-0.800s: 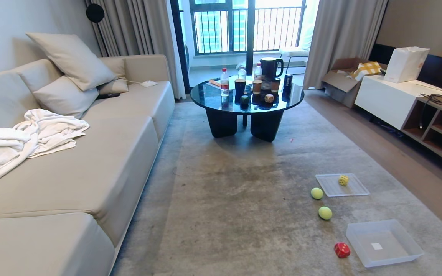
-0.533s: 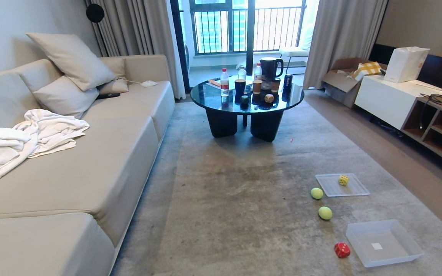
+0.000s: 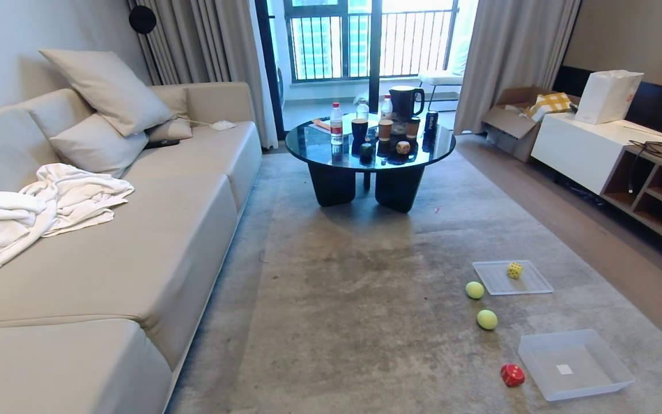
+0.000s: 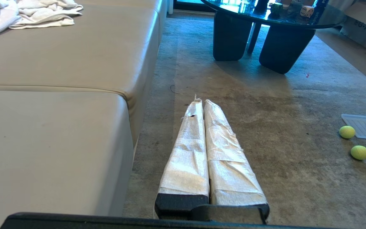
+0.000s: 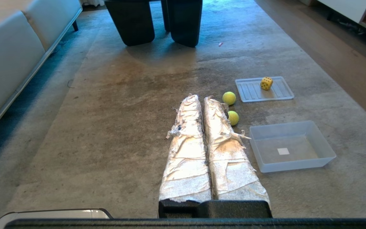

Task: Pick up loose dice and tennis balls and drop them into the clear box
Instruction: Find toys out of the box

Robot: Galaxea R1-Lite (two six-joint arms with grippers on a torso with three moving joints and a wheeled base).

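Neither arm shows in my head view. My right gripper [image 5: 201, 98] hides part of 1 tennis ball [image 5: 233, 117], and both it and the left gripper [image 4: 200, 101] point mostly downward, jaws pressed together, empty. The clear box [image 3: 574, 363] sits on the carpet [image 3: 365, 287], the red die [image 3: 512, 375] just beside it.

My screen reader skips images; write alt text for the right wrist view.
Right gripper, its wrapped fingers shut, points over a grey rug towards two tennis balls, a yellow die on a clear lid, and an empty clear box.
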